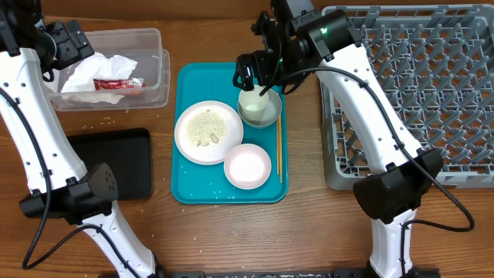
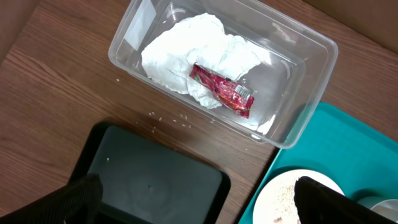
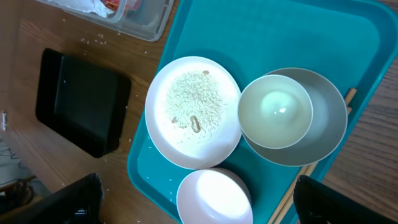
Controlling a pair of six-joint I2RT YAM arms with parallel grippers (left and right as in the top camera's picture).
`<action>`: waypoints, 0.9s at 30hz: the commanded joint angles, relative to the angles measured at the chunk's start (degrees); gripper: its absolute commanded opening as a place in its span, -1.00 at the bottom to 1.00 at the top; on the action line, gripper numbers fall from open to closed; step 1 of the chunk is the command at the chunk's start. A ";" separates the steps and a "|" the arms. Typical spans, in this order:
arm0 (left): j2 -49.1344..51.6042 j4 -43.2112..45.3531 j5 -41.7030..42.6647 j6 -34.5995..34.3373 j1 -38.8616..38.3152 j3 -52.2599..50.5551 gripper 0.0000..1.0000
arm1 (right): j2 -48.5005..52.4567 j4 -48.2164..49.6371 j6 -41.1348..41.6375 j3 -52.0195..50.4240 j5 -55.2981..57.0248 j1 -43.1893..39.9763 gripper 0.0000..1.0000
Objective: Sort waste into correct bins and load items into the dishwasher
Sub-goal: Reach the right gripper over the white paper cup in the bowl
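Observation:
The clear tub (image 1: 158, 73) holds the crumpled napkin (image 1: 108, 66) and red wrapper (image 1: 117, 83); both also show in the left wrist view, napkin (image 2: 186, 53) and wrapper (image 2: 221, 90). The black tray (image 1: 116, 158) lies below it. On the teal tray (image 1: 185, 189) sit the white plate (image 1: 208, 131) with rice, the smaller white dish (image 1: 248, 165), the grey bowl (image 1: 272, 116) with the white cup (image 1: 255, 103) in it, and chopsticks (image 1: 279, 150). My right gripper (image 1: 255, 76) is open above the cup. My left gripper (image 1: 65, 42) is open, high over the tub's left end.
The grey dish rack (image 1: 417, 93) stands at the right. Loose rice grains (image 1: 100, 121) lie on the wood between tub and black tray. The right wrist view shows plate (image 3: 193, 112), cup (image 3: 275, 111) and dish (image 3: 214, 196).

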 commanded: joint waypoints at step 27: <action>-0.46 0.07 -0.26 1.27 0.24 -0.11 1.00 | 14.14 9.31 8.52 -1.60 29.94 11.54 0.29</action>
